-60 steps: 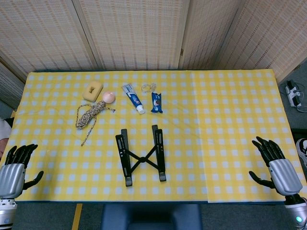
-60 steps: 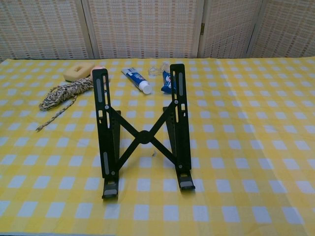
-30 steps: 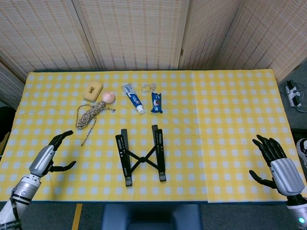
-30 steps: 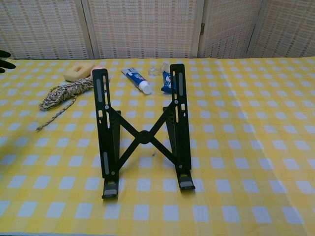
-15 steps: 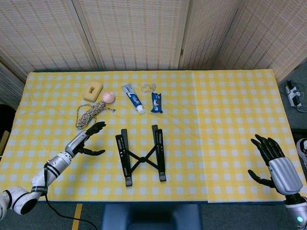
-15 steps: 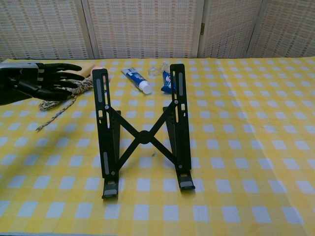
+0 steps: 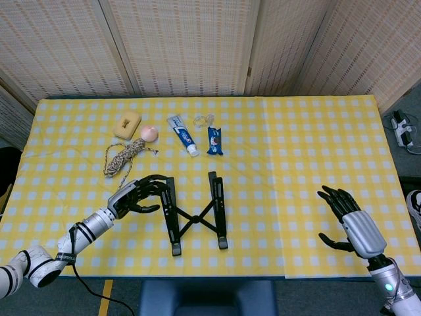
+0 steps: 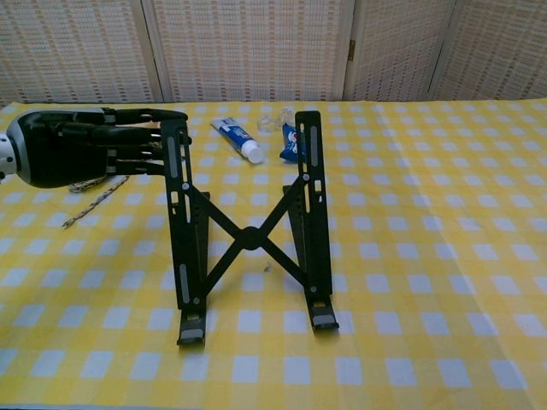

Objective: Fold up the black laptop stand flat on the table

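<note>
Black laptop stand (image 7: 193, 214) beside left hand's (image 7: 135, 195) fingers (image 8: 141, 132).

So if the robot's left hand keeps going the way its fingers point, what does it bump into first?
The left hand points toward the black laptop stand. Its fingertips already look to be at the top of the stand's near rail, so it would meet that rail first. Whether they touch it yet is hard to tell.

Stand: black laptop stand (image 8: 248, 235) propped open, crossed braces meeting mid-frame, feet on the checked tablecloth (image 8: 427, 222).
Left hand: left hand (image 8: 85, 147) fingers extended, tips at the stand's left rail top.
Behind: toothpaste tube (image 8: 237, 139), blue packet (image 8: 290, 143), rope (image 8: 85, 203).
</note>
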You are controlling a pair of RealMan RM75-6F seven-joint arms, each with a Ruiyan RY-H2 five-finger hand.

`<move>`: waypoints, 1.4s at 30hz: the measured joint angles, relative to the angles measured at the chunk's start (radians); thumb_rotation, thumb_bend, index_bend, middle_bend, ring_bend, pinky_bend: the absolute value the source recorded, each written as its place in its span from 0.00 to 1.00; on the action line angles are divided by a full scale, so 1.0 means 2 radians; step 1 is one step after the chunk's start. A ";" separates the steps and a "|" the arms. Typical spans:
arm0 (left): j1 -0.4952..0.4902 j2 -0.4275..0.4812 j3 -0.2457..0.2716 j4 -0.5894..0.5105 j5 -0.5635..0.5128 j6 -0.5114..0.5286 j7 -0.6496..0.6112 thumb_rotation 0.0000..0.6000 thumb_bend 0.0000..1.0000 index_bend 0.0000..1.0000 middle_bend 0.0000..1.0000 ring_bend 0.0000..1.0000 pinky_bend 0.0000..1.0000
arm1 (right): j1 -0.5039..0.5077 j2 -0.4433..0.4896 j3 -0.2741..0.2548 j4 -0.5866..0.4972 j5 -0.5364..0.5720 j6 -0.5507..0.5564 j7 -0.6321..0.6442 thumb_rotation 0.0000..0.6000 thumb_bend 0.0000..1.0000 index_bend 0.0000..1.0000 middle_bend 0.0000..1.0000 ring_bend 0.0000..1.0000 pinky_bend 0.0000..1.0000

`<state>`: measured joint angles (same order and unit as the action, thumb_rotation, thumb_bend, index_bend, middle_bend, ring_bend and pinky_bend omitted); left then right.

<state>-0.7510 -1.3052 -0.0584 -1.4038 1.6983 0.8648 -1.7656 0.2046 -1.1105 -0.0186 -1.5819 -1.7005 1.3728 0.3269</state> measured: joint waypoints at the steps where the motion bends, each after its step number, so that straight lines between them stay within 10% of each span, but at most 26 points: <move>1: -0.003 -0.001 0.007 0.006 0.011 0.011 -0.022 1.00 0.25 0.27 0.38 0.38 0.26 | 0.007 -0.003 0.000 0.000 -0.002 -0.008 0.006 1.00 0.30 0.00 0.04 0.05 0.00; 21: -0.037 0.006 0.139 0.059 0.124 0.204 -0.145 1.00 0.25 0.27 0.39 0.39 0.26 | 0.084 -0.014 -0.010 -0.018 -0.027 -0.079 0.114 1.00 0.30 0.00 0.04 0.05 0.00; 42: -0.043 0.020 0.179 0.035 0.113 0.239 -0.120 1.00 0.25 0.27 0.39 0.39 0.26 | 0.228 -0.181 -0.006 0.076 -0.046 -0.141 0.429 1.00 0.30 0.14 0.18 0.19 0.07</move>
<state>-0.8378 -1.2660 0.3003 -1.3331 1.9252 1.3418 -2.0063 0.6614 -1.4732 -0.0298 -1.4298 -1.7933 1.0903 1.1844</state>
